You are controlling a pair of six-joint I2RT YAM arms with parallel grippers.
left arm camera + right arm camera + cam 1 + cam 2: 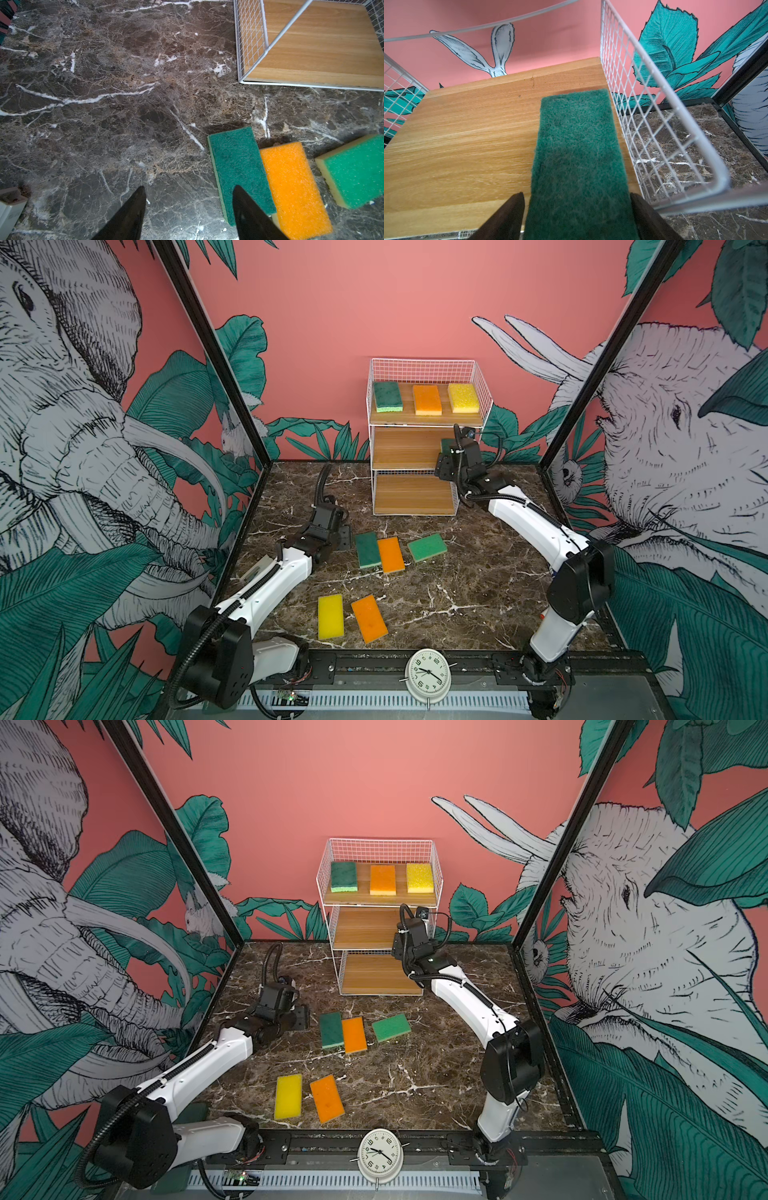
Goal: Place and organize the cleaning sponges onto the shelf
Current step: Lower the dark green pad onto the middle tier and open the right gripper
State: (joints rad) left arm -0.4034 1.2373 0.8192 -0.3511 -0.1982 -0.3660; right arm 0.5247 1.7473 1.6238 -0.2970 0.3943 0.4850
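The shelf stands at the back of the table. Its top board carries a green, an orange and a yellow sponge. A dark green sponge lies on the middle board by the right wire wall. My right gripper is open around its near end, with a gap beside one finger. On the table lie a dark green sponge, an orange one, a green one, a yellow one and another orange one. My left gripper is open and empty, one fingertip over the dark green sponge's corner.
The shelf's bottom board is bare. A white alarm clock sits on the front rail. Black frame posts and printed walls close in the dark marble table on three sides.
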